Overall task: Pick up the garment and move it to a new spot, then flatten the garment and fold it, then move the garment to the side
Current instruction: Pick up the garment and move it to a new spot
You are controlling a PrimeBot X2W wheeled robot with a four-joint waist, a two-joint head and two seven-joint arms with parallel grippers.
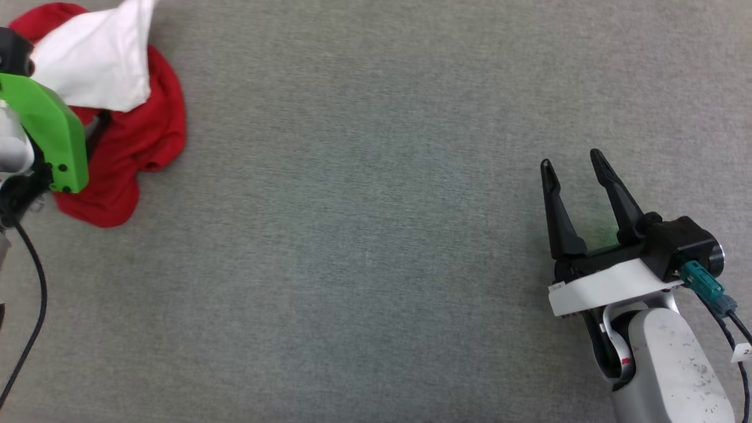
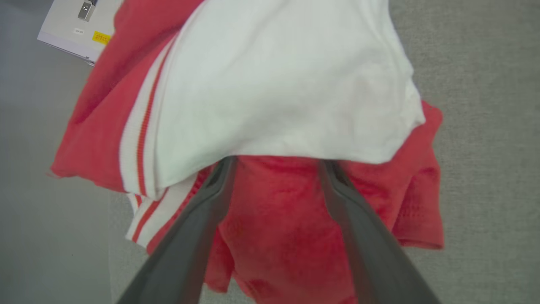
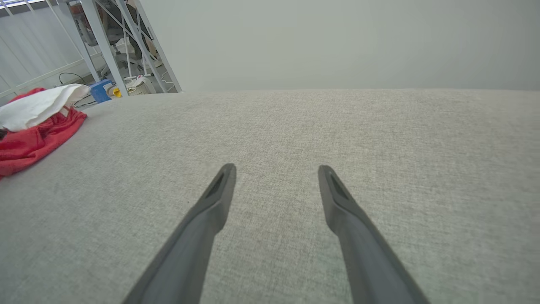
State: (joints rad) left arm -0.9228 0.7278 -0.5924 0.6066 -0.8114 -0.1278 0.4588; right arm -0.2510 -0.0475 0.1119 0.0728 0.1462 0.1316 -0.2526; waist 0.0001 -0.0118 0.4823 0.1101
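Observation:
The garment (image 1: 126,147) lies crumpled at the far left of the grey cloth surface, red with a white sleeve (image 1: 94,59) draped over its top. In the left wrist view the garment (image 2: 287,236) is close up, with striped trim at its left. My left gripper (image 2: 276,161) is open over the red cloth, its fingertips tucked just under the white sleeve's edge. The left arm's green bracket (image 1: 50,135) covers part of the heap. My right gripper (image 1: 571,160) hovers open and empty at the lower right, far from the garment (image 3: 29,139).
Grey cloth surface (image 1: 364,235) stretches wide between the heap and the right gripper. A white box with a yellow label (image 2: 69,29) lies beyond the garment, off the surface's left edge. Metal frames and clutter (image 3: 122,46) stand past the far-left corner.

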